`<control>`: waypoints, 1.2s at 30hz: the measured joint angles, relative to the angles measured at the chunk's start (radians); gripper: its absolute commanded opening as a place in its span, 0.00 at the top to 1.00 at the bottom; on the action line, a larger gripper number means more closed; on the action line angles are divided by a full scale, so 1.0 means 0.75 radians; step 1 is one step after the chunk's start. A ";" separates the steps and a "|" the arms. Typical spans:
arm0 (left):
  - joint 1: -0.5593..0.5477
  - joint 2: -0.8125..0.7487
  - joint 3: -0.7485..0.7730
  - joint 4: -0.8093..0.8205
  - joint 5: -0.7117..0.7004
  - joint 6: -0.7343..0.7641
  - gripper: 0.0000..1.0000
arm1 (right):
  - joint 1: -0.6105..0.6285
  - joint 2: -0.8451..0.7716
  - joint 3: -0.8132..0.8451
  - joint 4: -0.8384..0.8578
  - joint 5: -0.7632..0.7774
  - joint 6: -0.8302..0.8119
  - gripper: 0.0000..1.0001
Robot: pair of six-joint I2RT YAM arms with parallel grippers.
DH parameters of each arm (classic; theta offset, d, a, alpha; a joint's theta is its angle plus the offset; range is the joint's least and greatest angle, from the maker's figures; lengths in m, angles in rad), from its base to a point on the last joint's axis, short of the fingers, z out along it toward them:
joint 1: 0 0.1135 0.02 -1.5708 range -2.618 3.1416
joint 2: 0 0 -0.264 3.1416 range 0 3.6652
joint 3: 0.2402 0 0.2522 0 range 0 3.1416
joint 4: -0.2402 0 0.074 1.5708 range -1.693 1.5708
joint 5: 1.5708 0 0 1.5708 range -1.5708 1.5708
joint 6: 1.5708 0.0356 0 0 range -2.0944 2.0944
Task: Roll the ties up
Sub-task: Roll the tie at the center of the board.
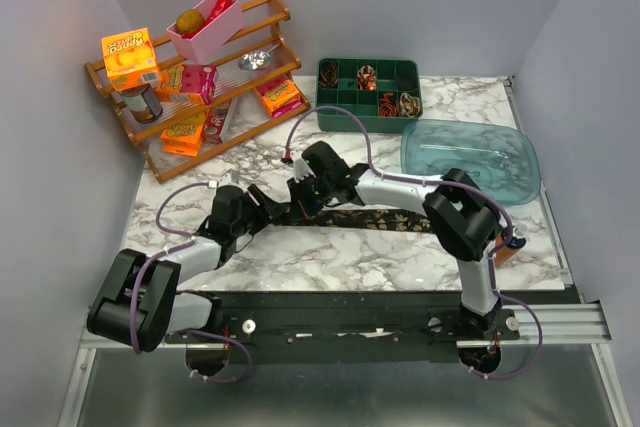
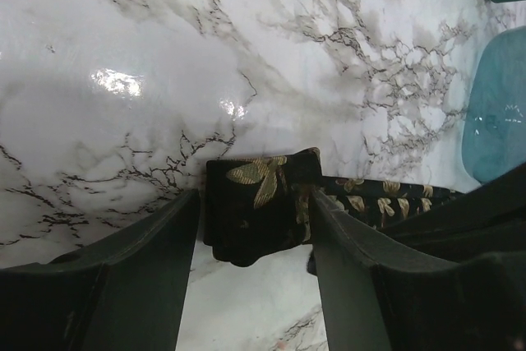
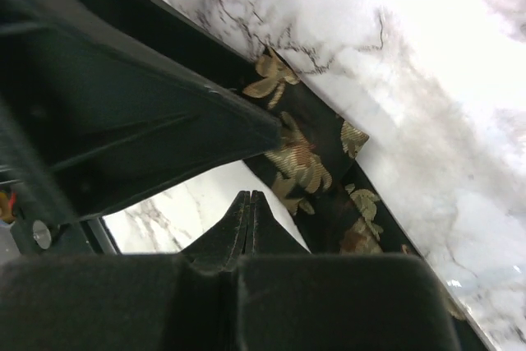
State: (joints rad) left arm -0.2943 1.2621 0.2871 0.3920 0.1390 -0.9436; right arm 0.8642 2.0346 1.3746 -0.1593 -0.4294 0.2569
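A dark tie (image 1: pixel 375 218) with gold leaf pattern lies stretched across the marble table (image 1: pixel 300 257). Its left end is folded over into a short thick flap (image 2: pixel 255 207). My left gripper (image 2: pixel 253 196) is open, with the flap lying between its two fingertips and the right finger (image 2: pixel 345 252) against the fabric's edge. My right gripper (image 3: pixel 249 196) is shut with nothing in it, hovering just beside the tie (image 3: pixel 306 162) close to the left gripper (image 1: pixel 266 210). In the top view the right gripper (image 1: pixel 299 200) sits over the tie's left part. Rolled ties (image 1: pixel 388 104) fill compartments of a green tray (image 1: pixel 340 119).
A translucent teal tub (image 1: pixel 470 152) lies at the right, behind the right arm. A wooden rack (image 1: pixel 250 122) with food boxes, a can and a pink bin (image 1: pixel 205 32) stands at the back left. The teal tub (image 2: pixel 497 113) also shows at the left wrist view's right edge.
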 measured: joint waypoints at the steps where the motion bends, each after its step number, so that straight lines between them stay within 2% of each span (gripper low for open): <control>1: 0.000 -0.003 -0.002 0.001 0.000 0.001 0.31 | 0.001 -0.023 -0.003 0.000 0.008 -0.003 0.99; 7: 0.000 -0.051 -0.015 -0.035 -0.001 0.006 0.32 | 0.001 -0.122 0.015 0.030 0.082 -0.013 0.99; 18: 0.000 -0.111 -0.041 -0.083 -0.021 0.005 0.35 | 0.001 0.084 0.068 0.041 0.185 -0.014 0.99; 36: 0.000 0.005 -0.049 0.089 -0.018 -0.030 0.38 | 0.003 0.016 -0.019 0.050 0.196 0.017 0.99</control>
State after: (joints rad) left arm -0.2943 1.2655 0.2501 0.4587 0.1253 -0.9661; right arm 0.8661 2.0464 1.3602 -0.1215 -0.2825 0.2695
